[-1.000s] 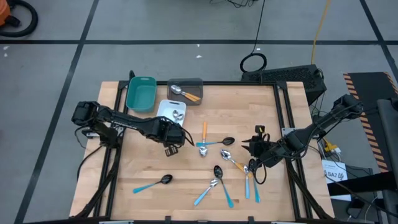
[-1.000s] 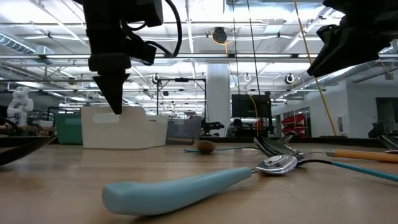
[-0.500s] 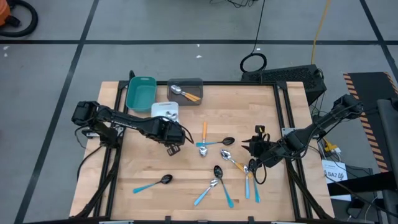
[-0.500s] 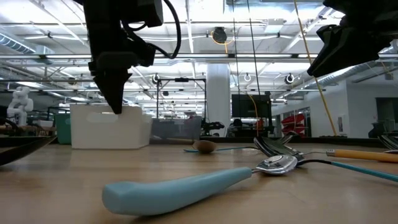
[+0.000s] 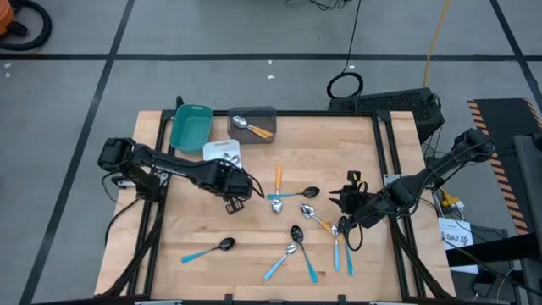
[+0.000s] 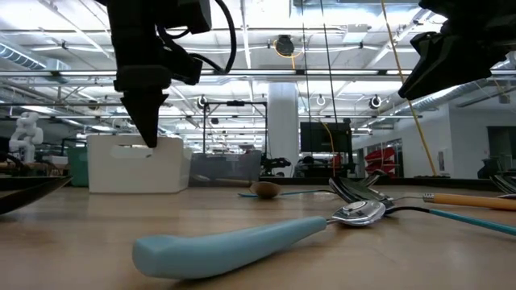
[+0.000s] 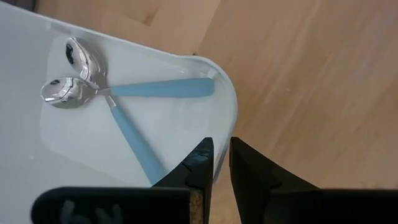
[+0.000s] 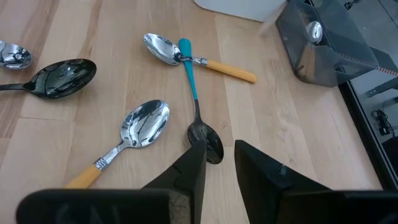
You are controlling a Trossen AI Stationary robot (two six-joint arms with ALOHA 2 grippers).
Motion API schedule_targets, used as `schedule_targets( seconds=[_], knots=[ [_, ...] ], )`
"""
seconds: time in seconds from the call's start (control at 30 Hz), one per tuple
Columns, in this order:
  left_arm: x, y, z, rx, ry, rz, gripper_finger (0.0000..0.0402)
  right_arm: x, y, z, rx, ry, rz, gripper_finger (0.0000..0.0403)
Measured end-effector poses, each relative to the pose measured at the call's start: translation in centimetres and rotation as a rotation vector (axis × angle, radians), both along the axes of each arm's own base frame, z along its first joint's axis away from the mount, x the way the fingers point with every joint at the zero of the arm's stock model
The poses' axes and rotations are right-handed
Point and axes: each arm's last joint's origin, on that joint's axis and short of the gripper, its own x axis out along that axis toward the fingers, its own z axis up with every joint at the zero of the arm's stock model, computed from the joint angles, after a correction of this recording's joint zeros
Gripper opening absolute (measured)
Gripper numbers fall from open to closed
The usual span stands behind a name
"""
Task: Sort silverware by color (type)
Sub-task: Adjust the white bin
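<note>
A white tray (image 5: 222,151) holding two light-blue-handled silver spoons (image 7: 93,93) stands on the table at the far left, next to a teal tray (image 5: 190,127) and a grey tray (image 5: 252,125) with an orange-handled spoon. My left gripper (image 5: 232,169) points down at the white tray's near side, shut on its wall. More spoons (image 5: 298,222) lie loose on the wood around the middle. My right gripper (image 8: 220,163) hovers open above them, touching nothing, over a black spoon bowl (image 8: 205,140). My left gripper pinches the white tray's side wall at its rim (image 7: 225,134), close to a rounded corner. One finger (image 7: 198,167) is inside the tray and the other outside it. The fingers come from above, pointing steeply down. The tray stands flat on the table.
A light-blue-handled spoon (image 5: 207,250) lies alone near the front left, and another's handle (image 6: 234,242) fills the low view's foreground. Bare wood lies in front of the left gripper and along the table's far right.
The white tray has slid a little toward the table's left edge, closer to the teal tray, staying flat on the wood with my left gripper at its rim. The spoons in it and on the table have kept their places.
</note>
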Motion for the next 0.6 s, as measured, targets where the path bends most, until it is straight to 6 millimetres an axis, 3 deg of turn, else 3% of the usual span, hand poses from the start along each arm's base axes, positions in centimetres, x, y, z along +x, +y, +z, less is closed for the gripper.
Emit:
schedule_targets(
  seconds=[0.6],
  knots=[
    [-0.1, -1.5, 0.0, 0.03, 0.039, -0.252, 0.0051, 0.0, 0.0, 0.0, 0.0, 0.0, 0.0, 0.0082]
  ],
)
